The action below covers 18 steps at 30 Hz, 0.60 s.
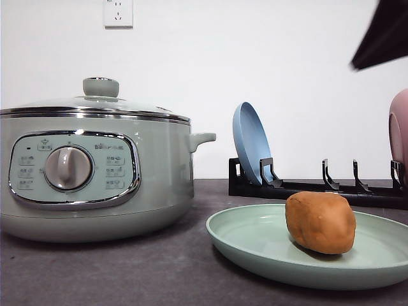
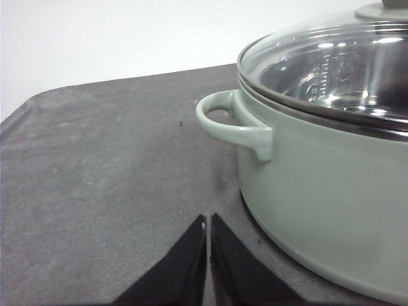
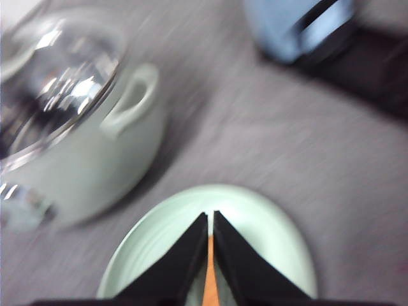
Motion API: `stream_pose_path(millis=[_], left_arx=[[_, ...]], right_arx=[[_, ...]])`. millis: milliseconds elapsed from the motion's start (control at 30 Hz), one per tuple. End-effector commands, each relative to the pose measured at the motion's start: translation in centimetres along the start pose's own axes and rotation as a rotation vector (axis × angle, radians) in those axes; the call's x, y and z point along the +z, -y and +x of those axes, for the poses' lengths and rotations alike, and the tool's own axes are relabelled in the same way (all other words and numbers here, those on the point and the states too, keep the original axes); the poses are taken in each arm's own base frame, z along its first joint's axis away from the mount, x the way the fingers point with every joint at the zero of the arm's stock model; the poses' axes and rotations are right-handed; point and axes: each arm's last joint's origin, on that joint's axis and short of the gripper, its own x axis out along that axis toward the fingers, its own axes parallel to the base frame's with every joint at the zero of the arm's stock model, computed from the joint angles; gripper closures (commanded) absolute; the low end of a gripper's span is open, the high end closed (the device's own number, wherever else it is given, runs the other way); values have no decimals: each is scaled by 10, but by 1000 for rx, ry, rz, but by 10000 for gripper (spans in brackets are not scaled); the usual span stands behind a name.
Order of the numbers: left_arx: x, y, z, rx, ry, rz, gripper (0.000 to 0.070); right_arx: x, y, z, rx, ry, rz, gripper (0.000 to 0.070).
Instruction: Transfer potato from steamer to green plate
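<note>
Right wrist view: right end effector [image 3: 210,223] fingers nearly together, empty, above the orange-brown oval potato [image 3: 210,280] on the pale mint-green round plate [image 3: 268,223]; left end effector [image 2: 208,224] likewise closed over bare grey table [image 2: 115,191].

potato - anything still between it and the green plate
No. The potato already sits on the green plate, right of the steamer, whose lid is on. The right tool hangs above the plate, nearly closed and holding nothing.

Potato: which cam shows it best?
Front view: the potato sits whole and sharp on the green plate. Right wrist view is blurred, with just an orange sliver between the right gripper's closed fingers.
</note>
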Motion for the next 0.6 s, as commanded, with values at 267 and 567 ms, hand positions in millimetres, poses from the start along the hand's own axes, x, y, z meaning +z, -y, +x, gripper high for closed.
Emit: stream_pose_path(millis=[267,567], left_arx=[[-7,1,2,1,-27,-8,698],[-7,1,2,0,-27,-8,697]], right_arx=[[-13,42,-38,-264,336,-96,700],[-72,61,-36,-342,491,-131,700]])
